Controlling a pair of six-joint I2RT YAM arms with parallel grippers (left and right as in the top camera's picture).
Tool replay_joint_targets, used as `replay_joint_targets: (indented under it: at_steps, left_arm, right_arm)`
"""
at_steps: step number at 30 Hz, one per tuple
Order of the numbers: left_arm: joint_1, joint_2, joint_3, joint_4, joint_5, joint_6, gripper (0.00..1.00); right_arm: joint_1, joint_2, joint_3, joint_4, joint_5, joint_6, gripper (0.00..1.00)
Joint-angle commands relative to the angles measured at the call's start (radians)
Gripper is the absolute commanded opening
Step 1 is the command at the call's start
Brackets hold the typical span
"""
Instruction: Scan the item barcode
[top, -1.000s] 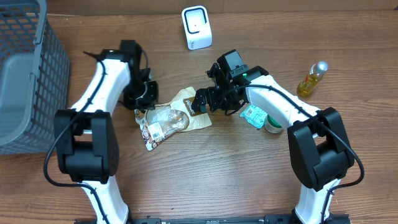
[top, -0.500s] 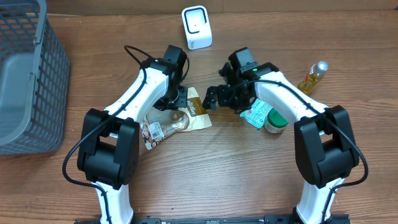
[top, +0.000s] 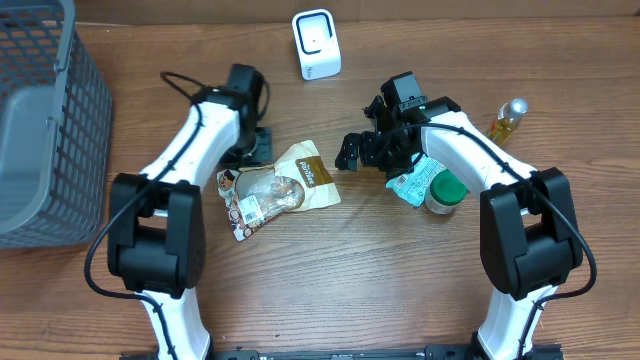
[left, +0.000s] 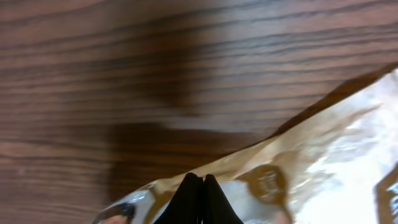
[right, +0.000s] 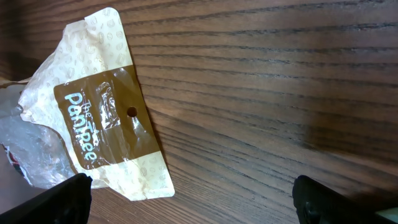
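— Right at the tips of the left jaws, what's that?
— A crinkly, shiny bag (top: 275, 190), see-through plastic with a brown paper top, lying flat. Those jaws are squeezed shut on nothing.
— And the right jaws?
— Spread wide, empty. The bag lies just ahead of them on the stripy brown wooden table (top: 330, 270).

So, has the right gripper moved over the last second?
Yes. The right gripper has pulled rightward off the snack bag; it was below the white scanner, now below and slightly right of it.

Left hand (left: 198, 188) back at bag (top: 278, 190) edge
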Motion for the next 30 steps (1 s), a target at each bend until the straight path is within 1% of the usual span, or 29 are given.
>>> replay_joint_targets:
  at_steps: [1, 4, 9, 15, 21, 26, 30]
  left_arm:
    - [0.018, 0.002, 0.003, -0.032, 0.056, 0.024, 0.04]
    - [0.023, 0.002, 0.003, -0.05, 0.07, 0.032, 0.04]
    - [0.023, 0.003, 0.003, -0.079, 0.177, 0.097, 0.04]
    - [0.016, 0.003, 0.002, -0.08, 0.245, 0.102, 0.04]
    - [0.011, 0.018, -0.005, -0.029, 0.243, 0.091, 0.04]
    - [0.006, 0.043, -0.005, 0.066, 0.182, 0.022, 0.04]
    - [0.005, 0.077, -0.005, 0.116, 0.197, -0.004, 0.04]
  right_arm:
    - [0.003, 0.007, 0.012, 0.007, 0.0, -0.005, 1.0]
    - [0.003, 0.007, 0.012, 0.01, -0.024, -0.005, 1.0]
    - [0.003, 0.007, 0.012, 0.013, -0.073, -0.009, 1.0]
    - [0.006, 0.007, -0.002, 0.039, -0.103, -0.009, 1.0]
    - [0.011, 0.007, -0.003, 0.037, -0.105, -0.009, 1.0]
    - [0.011, 0.007, -0.003, 0.037, -0.104, -0.009, 1.0]
    - [0.011, 0.007, -0.003, 0.037, -0.104, -0.009, 1.0]
